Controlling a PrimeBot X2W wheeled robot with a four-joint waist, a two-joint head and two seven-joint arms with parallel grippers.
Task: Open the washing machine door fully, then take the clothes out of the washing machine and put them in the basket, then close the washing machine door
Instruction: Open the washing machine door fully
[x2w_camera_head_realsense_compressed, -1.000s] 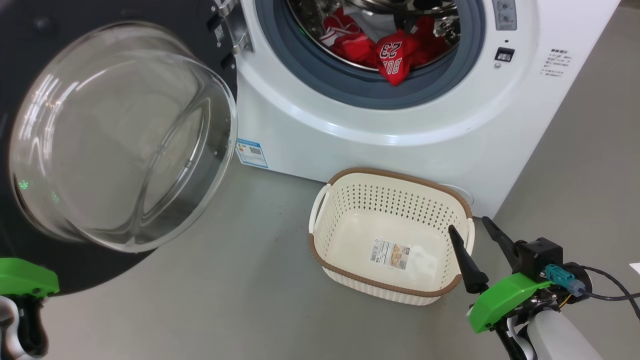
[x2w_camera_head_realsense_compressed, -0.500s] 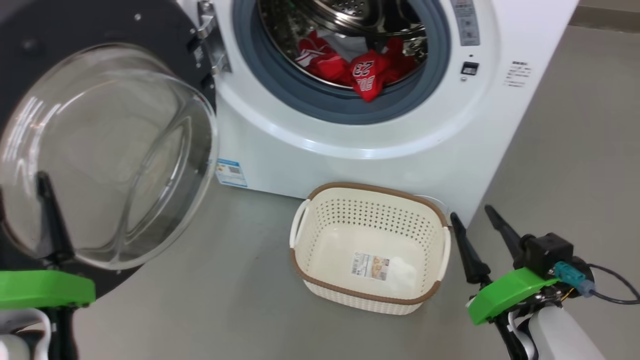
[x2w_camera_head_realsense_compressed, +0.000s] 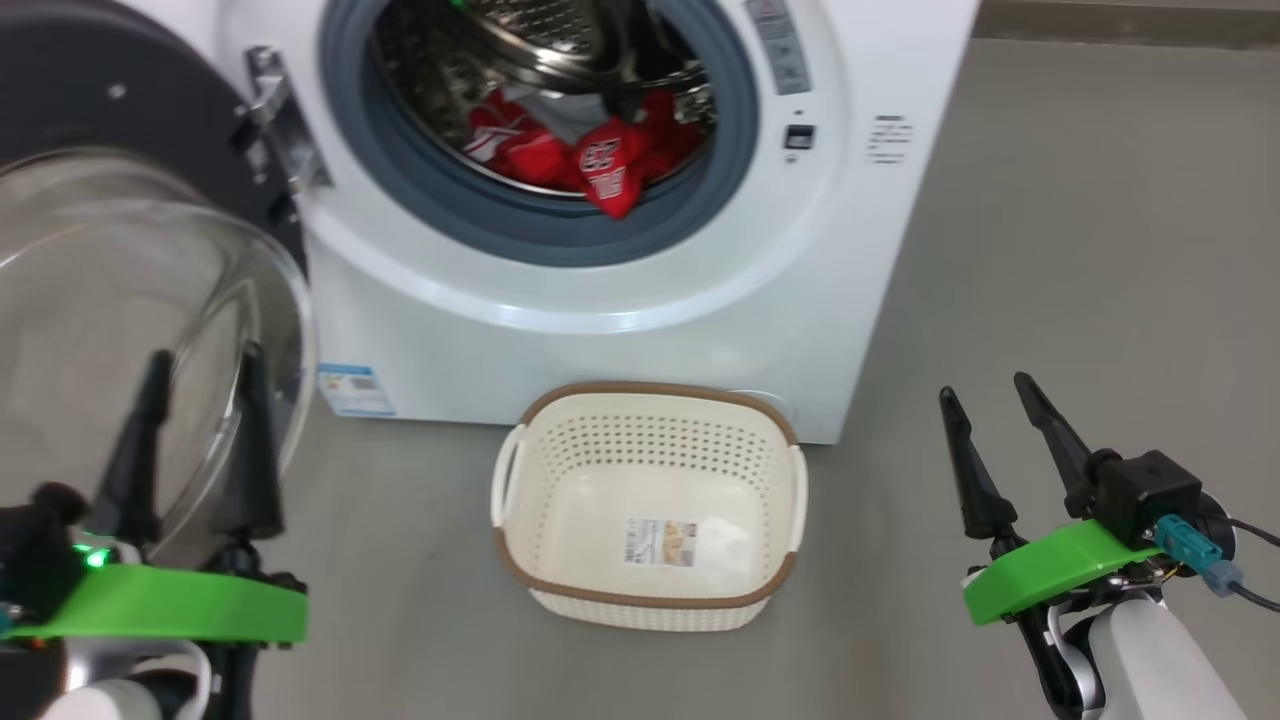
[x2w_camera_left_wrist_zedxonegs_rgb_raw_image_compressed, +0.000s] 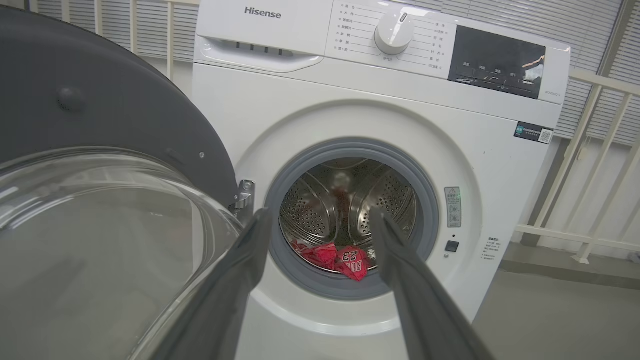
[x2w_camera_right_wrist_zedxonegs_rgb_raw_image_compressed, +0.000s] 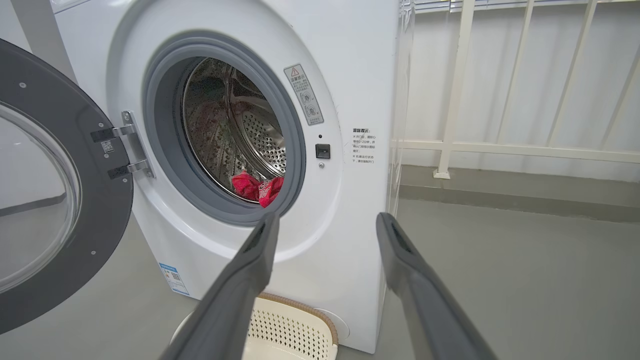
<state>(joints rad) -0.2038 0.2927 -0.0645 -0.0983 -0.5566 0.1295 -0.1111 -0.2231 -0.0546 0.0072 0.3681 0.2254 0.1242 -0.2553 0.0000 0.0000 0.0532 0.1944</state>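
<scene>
The washing machine (x2w_camera_head_realsense_compressed: 640, 290) stands with its door (x2w_camera_head_realsense_compressed: 120, 120) swung wide to the left, glass bowl (x2w_camera_head_realsense_compressed: 120, 330) bulging toward me. Red clothes (x2w_camera_head_realsense_compressed: 590, 160) lie at the front of the steel drum, one drooping over the grey gasket; they also show as clothes (x2w_camera_left_wrist_zedxonegs_rgb_raw_image_compressed: 345, 257) and clothes (x2w_camera_right_wrist_zedxonegs_rgb_raw_image_compressed: 257, 189). The cream basket (x2w_camera_head_realsense_compressed: 640, 392) sits empty on the floor before the machine. My left gripper (x2w_camera_head_realsense_compressed: 203, 365) is open and empty, in front of the glass bowl. My right gripper (x2w_camera_head_realsense_compressed: 983, 388) is open and empty, to the right of the basket.
Grey floor surrounds the machine. A white railing (x2w_camera_right_wrist_zedxonegs_rgb_raw_image_compressed: 455, 100) and a slatted wall stand behind and to the right of it. A blue label (x2w_camera_head_realsense_compressed: 355, 390) marks the machine's lower left corner. A cable (x2w_camera_head_realsense_compressed: 1250, 590) trails from my right wrist.
The head camera has swung, so the machine and basket sit further left in the picture. My left gripper has risen into view, both fingers apart. The right gripper stays open.
</scene>
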